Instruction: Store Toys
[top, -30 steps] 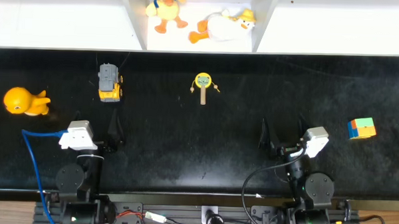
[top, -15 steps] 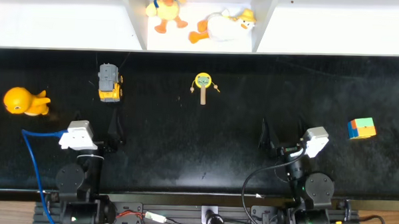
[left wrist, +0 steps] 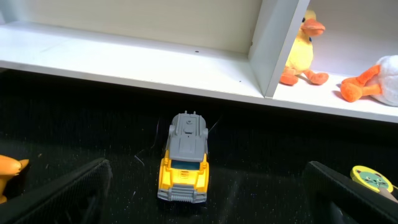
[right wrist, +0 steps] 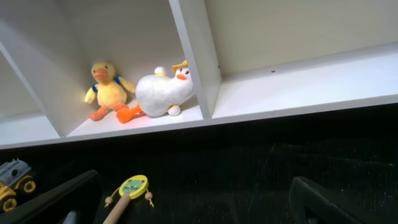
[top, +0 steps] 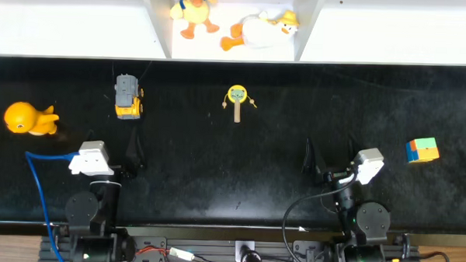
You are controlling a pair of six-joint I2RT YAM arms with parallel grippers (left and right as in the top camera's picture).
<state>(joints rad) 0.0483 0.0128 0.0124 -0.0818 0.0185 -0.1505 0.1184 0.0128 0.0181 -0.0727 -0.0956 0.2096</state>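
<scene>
Truck (top: 127, 95), orange duck (top: 30, 118), rattle (top: 236, 100) and cube (top: 422, 150) lie well apart on black table (top: 216, 177). Yellow plush (top: 194, 9) and white plush (top: 260, 31) sit in middle compartment of shelf (top: 73, 32). Left gripper (top: 112, 145) and right gripper (top: 329, 154) hang near their bases, jaws spread, holding nothing.

Black, slightly rough mat (top: 216, 177) over the whole worktop, with a few small pale specks. Blue cable (top: 37, 179) in a loop over its near left part. Thin black cable (top: 299, 202) curved near the front edge, at the right. Brown wooden strip (top: 7, 244) just below the mat.
</scene>
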